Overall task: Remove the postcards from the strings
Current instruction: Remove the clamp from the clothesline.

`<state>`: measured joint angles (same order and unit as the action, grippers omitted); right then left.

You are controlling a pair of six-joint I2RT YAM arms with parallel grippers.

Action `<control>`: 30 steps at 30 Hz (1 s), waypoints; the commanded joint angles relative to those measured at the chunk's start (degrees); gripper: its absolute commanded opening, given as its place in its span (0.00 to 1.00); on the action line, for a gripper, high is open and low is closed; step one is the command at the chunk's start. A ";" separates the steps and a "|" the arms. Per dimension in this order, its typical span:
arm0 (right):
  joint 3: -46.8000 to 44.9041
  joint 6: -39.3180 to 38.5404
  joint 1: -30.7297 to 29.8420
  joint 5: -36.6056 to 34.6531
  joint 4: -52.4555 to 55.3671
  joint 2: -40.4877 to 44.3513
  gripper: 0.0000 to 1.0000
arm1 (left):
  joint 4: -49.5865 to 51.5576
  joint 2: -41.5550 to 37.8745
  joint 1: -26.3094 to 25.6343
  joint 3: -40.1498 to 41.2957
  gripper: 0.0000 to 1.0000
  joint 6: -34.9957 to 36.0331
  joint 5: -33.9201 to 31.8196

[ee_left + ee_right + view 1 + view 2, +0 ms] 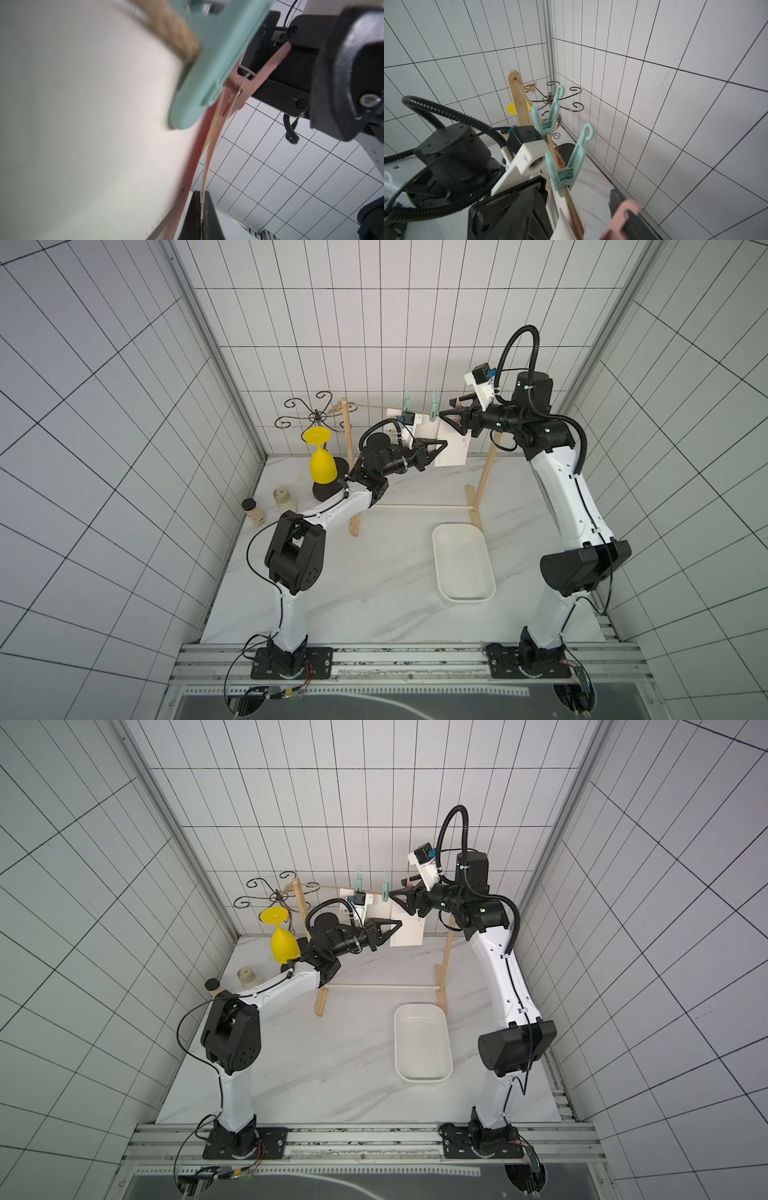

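Blurry off-white paper postcard (83, 124) right against the left wrist lens, hung from tan twisted twine (176, 35) by a teal plastic clothespin (207, 72). Edge-on second postcard (209, 149), side edge pinched tight in left claw (201, 195). And right claw (448, 406) straddling pink plastic clothespin (259, 70), squeeze unclear tbh.

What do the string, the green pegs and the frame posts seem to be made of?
The string looks like twisted natural fibre, maybe jute: tan, fuzzy strands. The green pegs look like moulded plastic, smooth and matte. The posts look like pale bare wood; faint grain shows.
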<state>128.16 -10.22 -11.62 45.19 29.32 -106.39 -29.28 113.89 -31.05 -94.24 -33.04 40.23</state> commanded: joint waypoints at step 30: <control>2.80 1.68 3.78 15.27 0.15 -0.75 0.37 | 2.34 0.90 0.40 -4.03 0.00 -0.10 3.15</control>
<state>128.16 -8.14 -8.01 56.53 29.15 -106.41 -27.11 113.99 -30.83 -96.51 -32.99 42.98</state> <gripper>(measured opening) 0.377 0.047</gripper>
